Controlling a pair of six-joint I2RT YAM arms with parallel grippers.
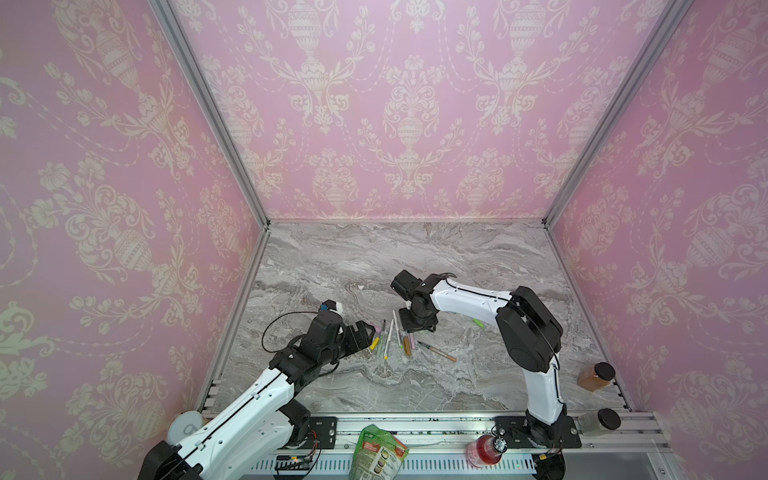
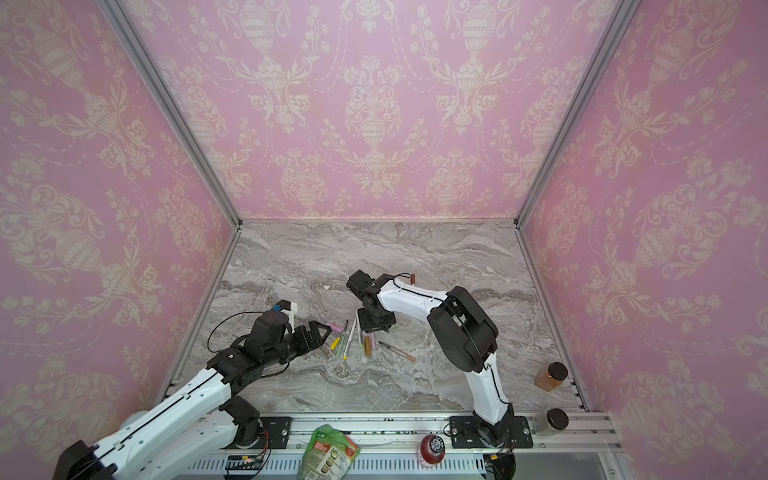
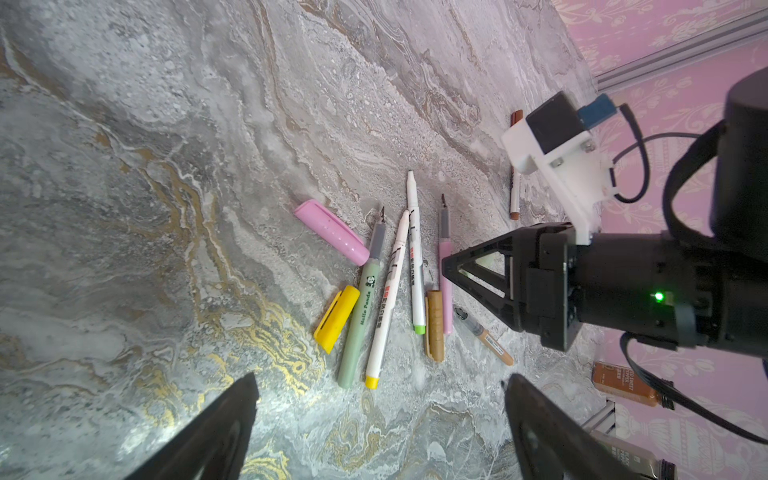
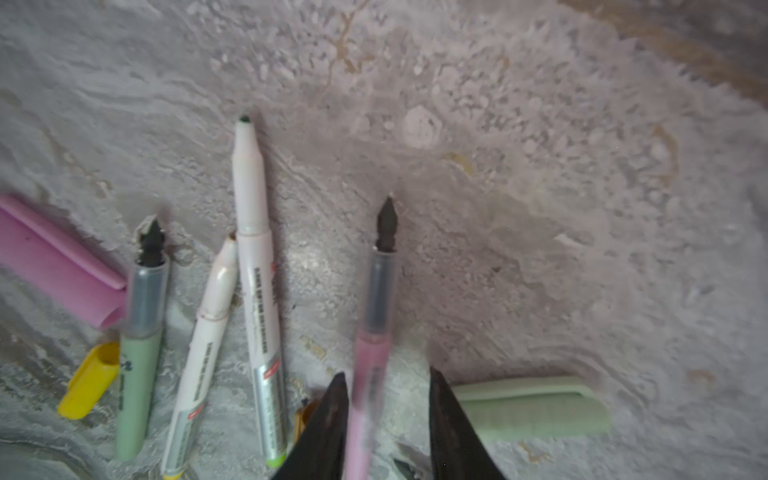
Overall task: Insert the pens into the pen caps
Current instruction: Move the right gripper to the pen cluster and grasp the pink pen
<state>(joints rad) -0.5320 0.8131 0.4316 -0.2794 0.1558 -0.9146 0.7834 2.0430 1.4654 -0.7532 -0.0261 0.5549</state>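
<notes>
In a top view, pink damask walls (image 1: 415, 104) box a grey marbled desk (image 1: 374, 257), with pens (image 1: 389, 340) and caps (image 1: 375, 343) strewn mid-desk. The left wrist view shows the left pincer (image 3: 382, 376) gaping wide over gold-veined marble. In the right wrist view, the right pincer (image 4: 387, 372) stands parted astride a pink pen (image 4: 376, 316), green cap (image 4: 532, 409) beside.

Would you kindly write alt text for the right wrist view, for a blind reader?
The right gripper, jaws apart, straddles an uncapped pink pen lying on a grey marbled table. A pale green cap lies on one side of it; on the other lie a long white pen, a shorter white pen, a green pen, a pink cap and a yellow cap.
</notes>
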